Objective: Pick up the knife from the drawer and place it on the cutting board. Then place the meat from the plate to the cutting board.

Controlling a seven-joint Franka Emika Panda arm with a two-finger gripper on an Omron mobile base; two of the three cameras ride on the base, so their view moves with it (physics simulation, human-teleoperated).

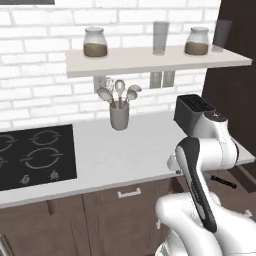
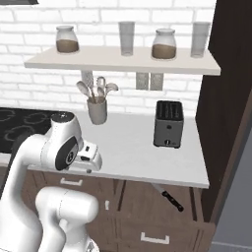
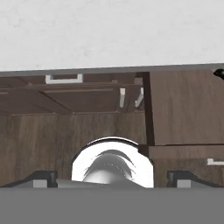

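The knife [image 2: 168, 196] lies slantwise in the open drawer [image 2: 162, 224] under the counter's right end, thin grey blade toward the counter, dark handle [image 1: 223, 181] toward the drawer front. My gripper [image 2: 90, 158] hangs at the counter's front edge, well left of the drawer and higher than it. In the hand view the gripper [image 3: 112, 179] points down at the wooden cabinet fronts, its fingertips [image 3: 43, 178] wide apart with nothing between them, so it is open. The cutting board, the plate and the meat are out of view.
A dark toaster [image 2: 168, 123] stands on the white counter [image 2: 142, 157] above the drawer. A grey utensil holder [image 1: 119, 116] sits by the wall, and a black cooktop [image 1: 35, 155] lies at the left. A tall dark cabinet [image 2: 231, 108] closes off the right side.
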